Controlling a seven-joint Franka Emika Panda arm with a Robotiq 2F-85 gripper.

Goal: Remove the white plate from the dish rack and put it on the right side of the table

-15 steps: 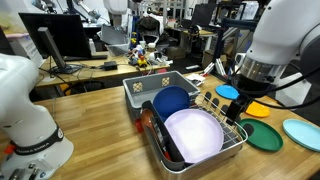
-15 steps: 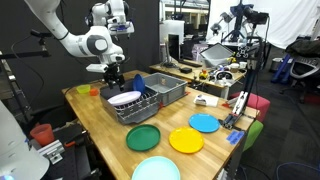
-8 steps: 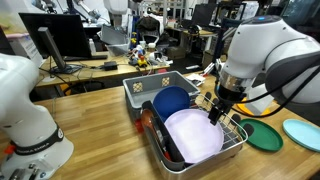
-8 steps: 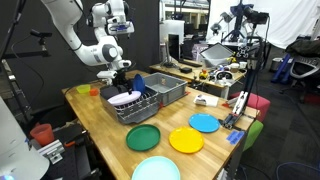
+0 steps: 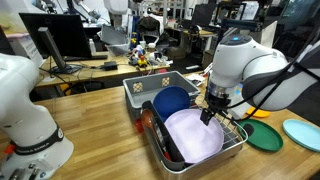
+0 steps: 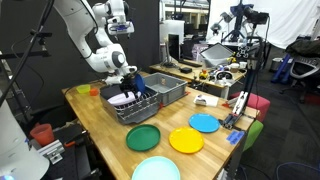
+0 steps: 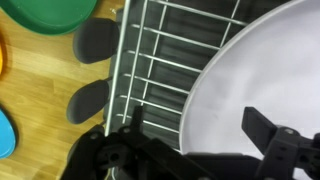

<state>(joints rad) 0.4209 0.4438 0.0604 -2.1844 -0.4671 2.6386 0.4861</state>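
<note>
White plate (image 5: 193, 135): lies at a slant in the end of the dish rack (image 5: 240, 143) nearer the camera, face up, its far edge overlapping the foot of the blue plate (image 5: 170, 100)
Wrist view: the pale rim of the plate curves across the wire grid of the rack and fills the right of the picture
Pincer (image 7: 195, 115): open, fingers spread wide; one hangs over the bare wires, the other over the face of the plate, and the rim runs between them; whether either finger touches anything cannot be told
Arm (image 5: 240, 65): white, bent down over the rack, its wrist pointing at the edge of the plate
Rack: silver wire, standing on the bench (image 5: 90, 105), with the grey tub (image 5: 150, 85) just behind it
Blue plate: stands on edge in the rack, between the white one and the tub
Bench: light-brown wood
Other plates: the green plate (image 6: 143, 137), the orange plate (image 6: 186, 140), the small blue plate (image 6: 205, 123) and the light-blue plate (image 6: 157, 170) lie flat on the bench, apart from the rack and near one another
</note>
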